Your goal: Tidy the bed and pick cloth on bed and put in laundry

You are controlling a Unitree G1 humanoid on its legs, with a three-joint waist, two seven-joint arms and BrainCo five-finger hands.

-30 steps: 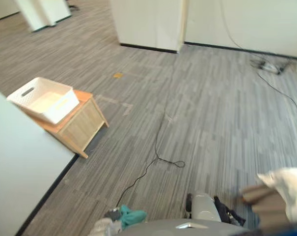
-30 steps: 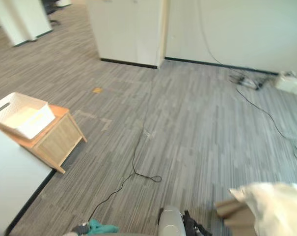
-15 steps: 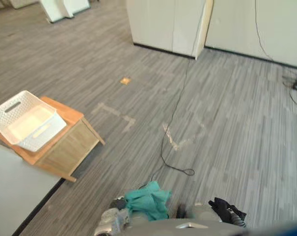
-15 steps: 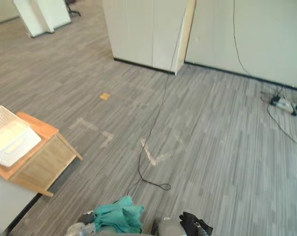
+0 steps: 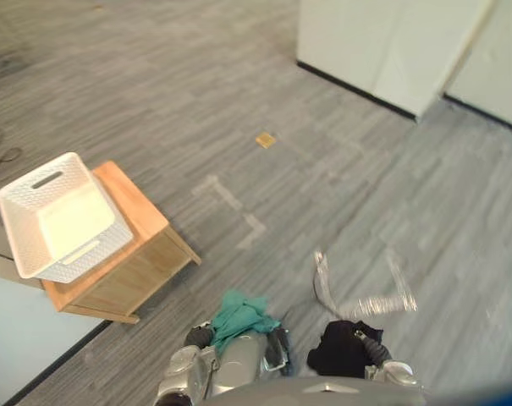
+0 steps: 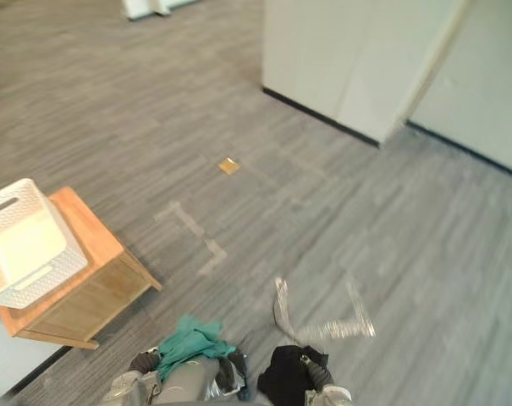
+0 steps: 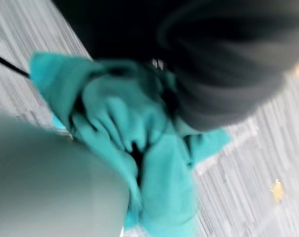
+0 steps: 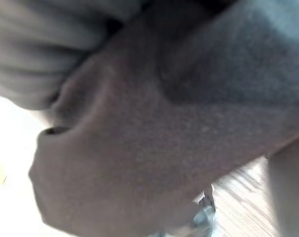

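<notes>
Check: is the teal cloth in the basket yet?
Out. The teal cloth hangs bunched by the left arm, apart from the white basket on the wooden stand; basket looks empty.

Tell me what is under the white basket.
A low wooden table carries the white basket; its top shows beside it. The part beneath the basket is covered.

The teal cloth (image 7: 139, 148) is bunched and blurred, covering most of the left hand (image 7: 223, 64). At the end of the right arm sits a dark mass (image 5: 340, 348), too smeared to tell cloth from cover. In the right wrist view a grey-brown surface (image 8: 164, 133) is blurred beyond naming. A pale surface (image 5: 19, 338) is cut off by the lower left corner. A small tan patch (image 5: 265, 139) on the floor (image 5: 154, 85) is too small to tell. The white basket (image 6: 19, 241) is cut by the left edge.
</notes>
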